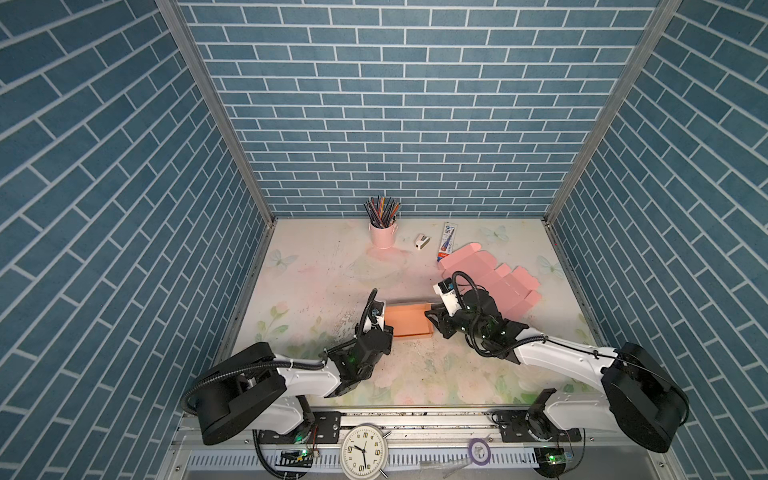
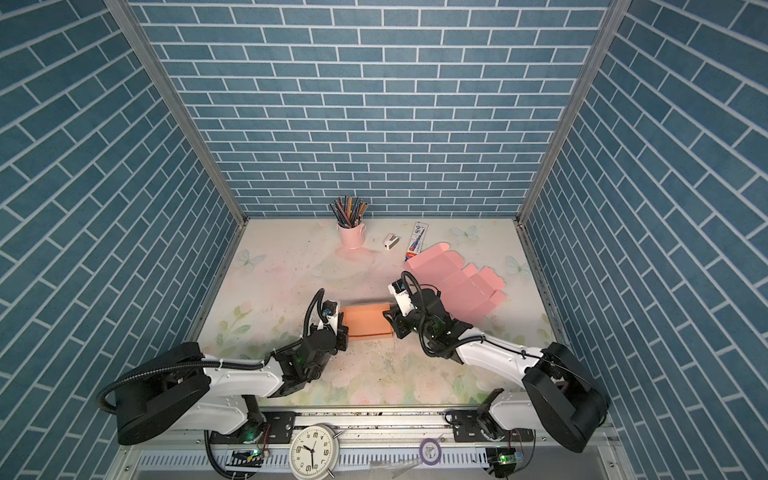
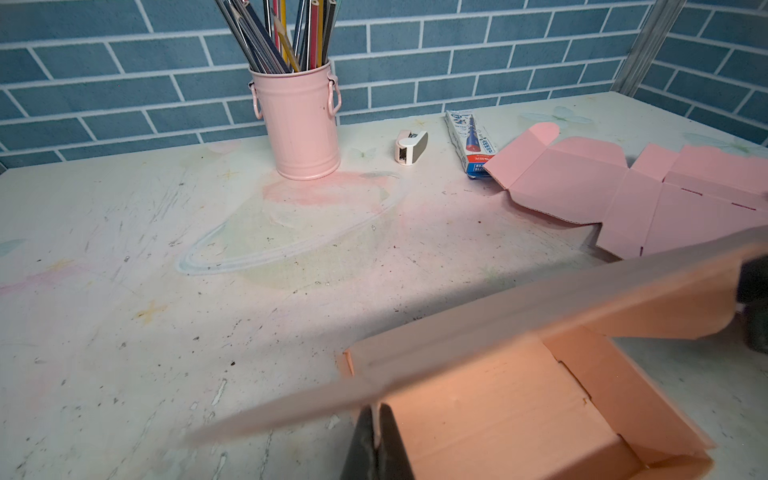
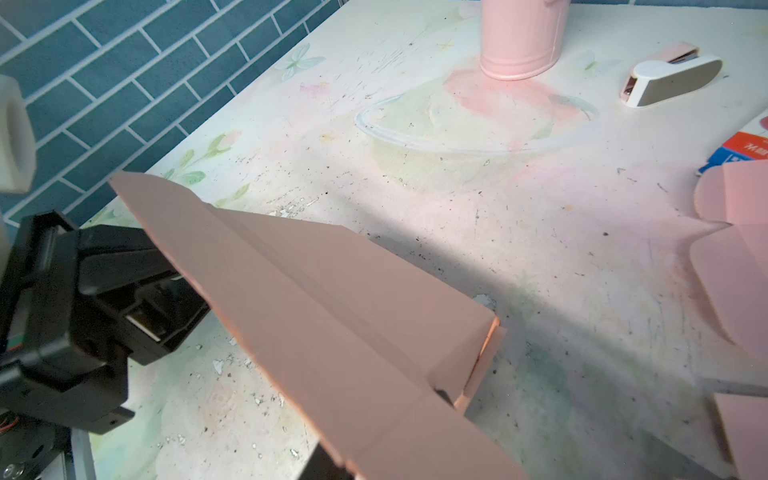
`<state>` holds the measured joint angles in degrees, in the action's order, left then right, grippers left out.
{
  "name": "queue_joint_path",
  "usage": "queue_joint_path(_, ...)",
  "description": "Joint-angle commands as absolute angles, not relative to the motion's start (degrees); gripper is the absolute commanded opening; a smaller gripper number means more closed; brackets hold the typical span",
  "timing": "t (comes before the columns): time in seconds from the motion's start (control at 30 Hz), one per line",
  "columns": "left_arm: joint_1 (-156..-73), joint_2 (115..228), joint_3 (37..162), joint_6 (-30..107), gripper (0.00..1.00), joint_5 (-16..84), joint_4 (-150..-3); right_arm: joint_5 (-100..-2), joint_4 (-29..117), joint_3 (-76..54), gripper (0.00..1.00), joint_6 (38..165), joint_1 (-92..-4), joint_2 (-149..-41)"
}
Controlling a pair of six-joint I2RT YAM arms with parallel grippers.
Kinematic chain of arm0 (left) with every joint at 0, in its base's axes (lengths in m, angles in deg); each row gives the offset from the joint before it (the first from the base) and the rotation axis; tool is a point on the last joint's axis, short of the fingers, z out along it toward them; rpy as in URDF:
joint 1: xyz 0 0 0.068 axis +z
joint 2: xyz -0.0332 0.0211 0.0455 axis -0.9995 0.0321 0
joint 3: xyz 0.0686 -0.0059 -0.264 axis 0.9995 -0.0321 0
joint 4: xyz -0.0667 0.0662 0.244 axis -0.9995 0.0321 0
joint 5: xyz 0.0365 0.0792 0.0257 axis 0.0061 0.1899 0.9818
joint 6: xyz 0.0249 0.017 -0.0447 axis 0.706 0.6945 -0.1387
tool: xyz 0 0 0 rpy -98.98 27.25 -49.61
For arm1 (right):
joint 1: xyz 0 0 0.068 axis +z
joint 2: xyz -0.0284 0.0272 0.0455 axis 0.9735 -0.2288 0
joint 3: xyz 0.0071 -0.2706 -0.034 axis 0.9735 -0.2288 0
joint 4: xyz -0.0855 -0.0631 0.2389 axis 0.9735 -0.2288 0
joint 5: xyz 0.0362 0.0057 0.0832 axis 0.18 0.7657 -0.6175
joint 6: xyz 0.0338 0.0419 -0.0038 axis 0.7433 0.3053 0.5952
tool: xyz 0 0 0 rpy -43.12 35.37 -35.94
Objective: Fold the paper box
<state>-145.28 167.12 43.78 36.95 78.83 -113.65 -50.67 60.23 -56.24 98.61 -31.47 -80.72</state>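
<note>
Left claw (image 3: 377, 436) clenched on left end of paper box (image 1: 409, 319), mid-desk (image 1: 316, 270). Right claw (image 1: 433, 316) sat at opposite end, hidden by raised lid panel; grip not discernible. Advisable: firm left pinch, slow crease along scoreline. Flat blank (image 1: 490, 282) lay beyond.

Paper box (image 1: 409, 320) lies between left claw (image 1: 385, 322) and right claw (image 1: 430, 315); pencil cup (image 1: 383, 235) stands behind.
</note>
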Motion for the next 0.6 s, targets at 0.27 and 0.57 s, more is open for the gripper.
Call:
queue_joint_path(0.27,-146.9,167.9,43.7,37.9,0.06,77.5,-112.7,-45.3,51.0,-57.8,0.5,100.2,-31.2,-70.5)
queue_joint_path(0.57,-147.8,163.0,42.9,36.6,0.22,74.2,-109.2,-43.9,46.7,-56.6,0.51,98.7,-31.2,-62.5)
